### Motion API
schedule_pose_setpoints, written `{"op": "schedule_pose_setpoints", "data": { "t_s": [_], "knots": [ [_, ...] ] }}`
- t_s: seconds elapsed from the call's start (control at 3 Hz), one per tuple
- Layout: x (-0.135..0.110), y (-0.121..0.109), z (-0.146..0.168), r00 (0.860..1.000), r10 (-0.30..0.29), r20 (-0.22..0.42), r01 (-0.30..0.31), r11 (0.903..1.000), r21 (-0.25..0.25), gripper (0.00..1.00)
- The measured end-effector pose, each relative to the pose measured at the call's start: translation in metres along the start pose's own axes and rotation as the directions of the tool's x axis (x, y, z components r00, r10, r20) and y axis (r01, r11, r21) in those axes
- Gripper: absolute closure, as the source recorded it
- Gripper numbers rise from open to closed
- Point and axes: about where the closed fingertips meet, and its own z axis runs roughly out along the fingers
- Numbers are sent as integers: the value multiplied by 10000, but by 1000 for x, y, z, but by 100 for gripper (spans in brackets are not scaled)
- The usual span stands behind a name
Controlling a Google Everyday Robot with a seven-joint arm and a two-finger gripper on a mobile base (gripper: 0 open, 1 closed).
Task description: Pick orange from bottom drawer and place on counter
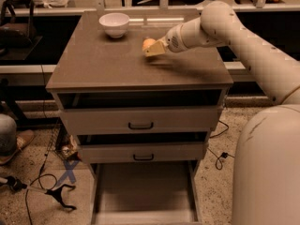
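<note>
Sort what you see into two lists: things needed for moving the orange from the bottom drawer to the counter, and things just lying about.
Needed: orange, held in the pincer above the counter; open bottom drawer.
Lying about: bowl; floor cable.

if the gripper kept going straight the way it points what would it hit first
The gripper, over the counter, points left; the orange sits right at its tip. Beyond that, probably bare counter; the white bowl looks off-line.

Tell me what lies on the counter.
A white bowl stands on the counter at the back. The orange is at the pincer, right of the bowl; its underside is covered.
</note>
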Motion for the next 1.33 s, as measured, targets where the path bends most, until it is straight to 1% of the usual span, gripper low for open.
{"op": "schedule_pose_setpoints", "data": {
  "t_s": [0.67,1.0,1.33],
  "knots": [
    [-1,1,3,10000,64,-1,-64,9999,-106,13],
    [1,-1,-1,9999,144,38,-144,9999,-65,0],
    [5,-8,-12,9997,246,19,-246,9996,142,0]
  ]
}}
